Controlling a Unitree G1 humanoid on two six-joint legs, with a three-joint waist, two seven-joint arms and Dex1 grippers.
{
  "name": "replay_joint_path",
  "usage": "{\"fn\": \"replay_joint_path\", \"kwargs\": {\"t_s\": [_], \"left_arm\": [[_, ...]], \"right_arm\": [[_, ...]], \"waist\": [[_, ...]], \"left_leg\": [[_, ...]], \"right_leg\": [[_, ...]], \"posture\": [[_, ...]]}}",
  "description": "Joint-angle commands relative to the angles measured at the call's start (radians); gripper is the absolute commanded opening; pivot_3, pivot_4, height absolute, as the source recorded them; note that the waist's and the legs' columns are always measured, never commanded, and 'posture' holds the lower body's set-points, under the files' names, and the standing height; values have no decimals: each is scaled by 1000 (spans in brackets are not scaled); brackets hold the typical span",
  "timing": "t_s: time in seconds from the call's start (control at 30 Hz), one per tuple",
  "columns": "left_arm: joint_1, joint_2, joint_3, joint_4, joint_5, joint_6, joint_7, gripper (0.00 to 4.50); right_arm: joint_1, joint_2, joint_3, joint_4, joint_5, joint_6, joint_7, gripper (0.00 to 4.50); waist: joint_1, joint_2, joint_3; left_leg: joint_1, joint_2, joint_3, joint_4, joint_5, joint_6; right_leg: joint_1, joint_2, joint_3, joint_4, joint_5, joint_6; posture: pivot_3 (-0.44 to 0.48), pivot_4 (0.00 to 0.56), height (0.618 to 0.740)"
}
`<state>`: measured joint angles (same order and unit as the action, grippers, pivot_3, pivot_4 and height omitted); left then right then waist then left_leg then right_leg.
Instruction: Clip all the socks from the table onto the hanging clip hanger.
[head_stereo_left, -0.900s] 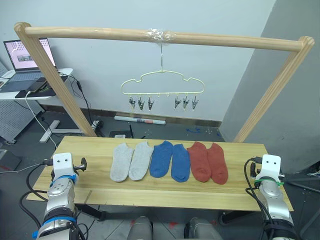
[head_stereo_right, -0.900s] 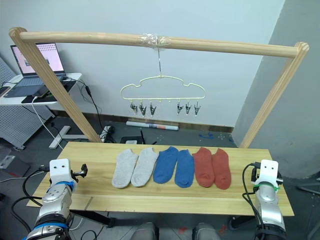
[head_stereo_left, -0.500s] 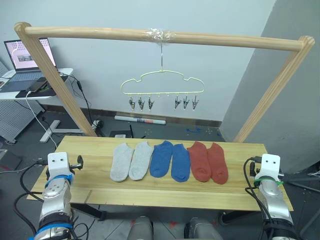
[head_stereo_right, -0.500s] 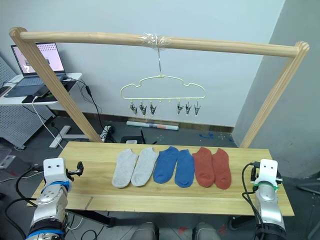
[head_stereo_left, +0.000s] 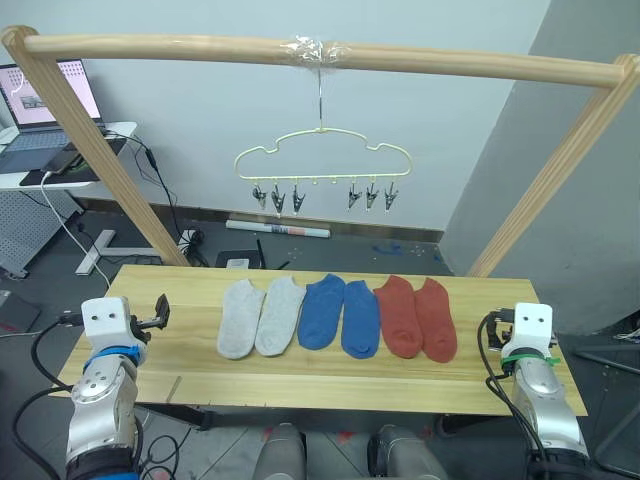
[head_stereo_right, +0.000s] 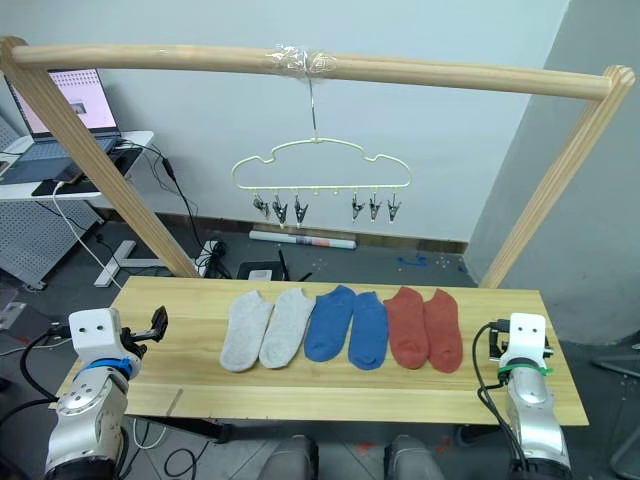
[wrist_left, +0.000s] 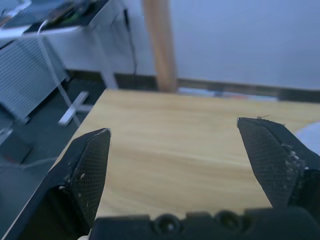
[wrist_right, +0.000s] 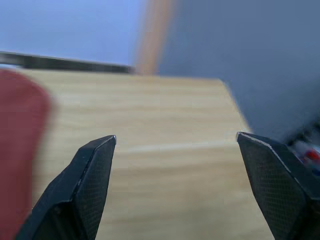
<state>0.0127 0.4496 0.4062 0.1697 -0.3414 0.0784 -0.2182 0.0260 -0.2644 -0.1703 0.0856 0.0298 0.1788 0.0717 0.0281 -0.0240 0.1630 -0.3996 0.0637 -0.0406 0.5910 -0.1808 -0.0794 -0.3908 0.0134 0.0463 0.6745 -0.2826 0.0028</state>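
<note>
Six soft-knit ankle socks (head_stereo_left: 338, 317) flat in a row mid table (head_stereo_left: 300, 385), grey pair, blue pair, rust pair, light plank wood w/ grain, thin pale wire clip hanger (head_stereo_left: 322, 160) w/ dark clips above socks on wooden rail (head_stereo_left: 330, 56), left gripper (wrist_left: 180, 160) jaws wide apart over bare wood left of socks, right gripper (wrist_right: 177, 175) same, right of rust pair, both empty

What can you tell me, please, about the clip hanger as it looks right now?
The clip hanger is thin pale-yellow wire with a wavy top. Its hook hangs from the taped middle of the wooden rail. Six small dark clips dangle from its lower bar in two groups of three, all empty. It hangs level above the table, touching no sock.
</note>
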Motion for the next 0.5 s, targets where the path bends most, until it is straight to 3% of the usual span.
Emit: {"fn": "replay_joint_path", "kwargs": {"t_s": [0.03,0.07,0.27,0.4,0.5], "left_arm": [[26,6,-6,-238,-64,84,-30,4466],[30,4,-8,-284,-79,106,-35,4466],[-42,11,-112,-468,-88,250,-54,2679],[-145,-10,-175,-462,-71,272,-58,2679],[-197,-32,-200,-437,-61,263,-62,2679]], "right_arm": [[-5,-43,59,-136,58,16,163,4024],[-12,-56,69,-159,74,29,198,4024],[-102,-134,148,-287,215,100,464,4024],[-176,-159,191,-374,315,169,584,4024],[-233,-165,210,-433,394,239,638,4024]], "waist": [[0,0,12],[1,0,20],[6,1,55],[18,-2,71],[20,-2,73]], "left_leg": [[0,0,0,0,0,0],[0,1,-1,0,0,0],[-2,-1,-1,0,0,0],[-5,-1,-3,0,0,0],[-18,-1,-3,1,0,0]], "right_leg": [[0,0,0,0,0,0],[0,-1,1,0,0,0],[0,0,0,-1,-1,0],[-2,1,-2,-1,-2,3],[-15,2,-5,0,2,10]], "posture": [[219,193,740],[221,207,740],[223,232,740],[216,243,740],[208,250,740]]}}
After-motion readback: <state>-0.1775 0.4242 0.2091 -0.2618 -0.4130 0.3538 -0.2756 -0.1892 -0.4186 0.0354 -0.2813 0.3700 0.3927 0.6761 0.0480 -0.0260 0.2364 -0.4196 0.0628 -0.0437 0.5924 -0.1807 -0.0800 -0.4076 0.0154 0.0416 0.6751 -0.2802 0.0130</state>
